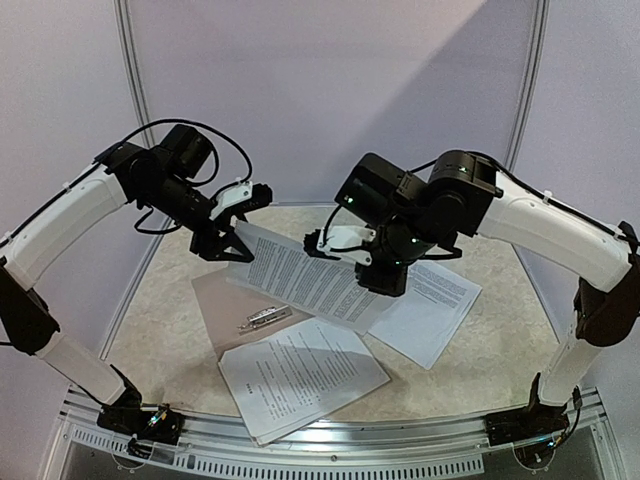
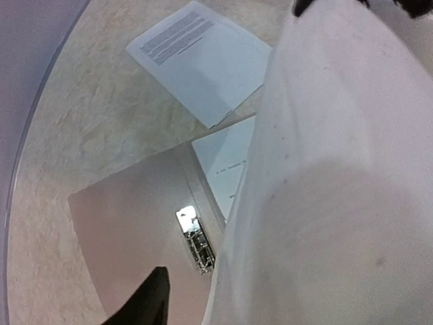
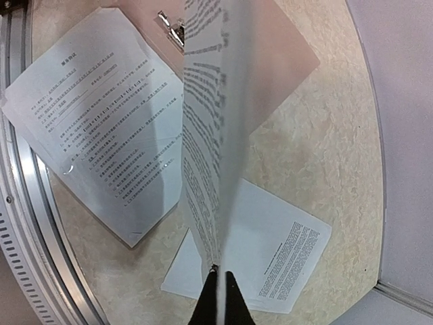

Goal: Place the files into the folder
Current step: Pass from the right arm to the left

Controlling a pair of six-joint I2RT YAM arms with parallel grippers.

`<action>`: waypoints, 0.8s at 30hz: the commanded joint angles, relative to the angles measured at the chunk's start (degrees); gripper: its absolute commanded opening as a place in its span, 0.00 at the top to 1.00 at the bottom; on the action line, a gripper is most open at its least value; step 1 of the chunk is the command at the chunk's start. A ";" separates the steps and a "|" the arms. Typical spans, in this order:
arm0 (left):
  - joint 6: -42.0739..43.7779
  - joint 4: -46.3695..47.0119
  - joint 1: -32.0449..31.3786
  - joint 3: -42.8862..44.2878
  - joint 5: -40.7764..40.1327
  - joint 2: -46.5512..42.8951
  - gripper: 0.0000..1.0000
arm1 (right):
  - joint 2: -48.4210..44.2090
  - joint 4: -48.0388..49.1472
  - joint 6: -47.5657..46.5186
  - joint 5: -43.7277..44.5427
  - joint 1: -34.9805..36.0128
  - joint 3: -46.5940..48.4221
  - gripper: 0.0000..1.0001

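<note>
Right hand (image 3: 218, 294) clamped on sheet (image 1: 300, 275); left hand (image 1: 238, 232) at 10 o'clock corner, grip indeterminate. Opposed pull could tear sheet, missing folder (image 1: 215, 300).

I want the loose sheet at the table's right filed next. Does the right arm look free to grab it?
Probably not yet: the right claw is shut on the raised sheet, held in the air over that loose sheet. It would likely need to release it to the left claw first.
</note>
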 commanded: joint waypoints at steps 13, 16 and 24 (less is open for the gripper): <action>-15.51 2.70 5.80 -2.52 13.07 -3.06 1.00 | -2.26 12.81 6.12 3.20 -7.64 -3.22 0.37; -18.31 5.33 6.84 -3.16 9.14 -3.71 1.00 | -3.27 20.62 9.97 -0.87 -12.87 -6.57 0.21; -19.54 0.23 6.95 5.49 2.45 -3.49 1.00 | -17.13 66.46 21.71 -24.06 -28.08 -38.85 0.01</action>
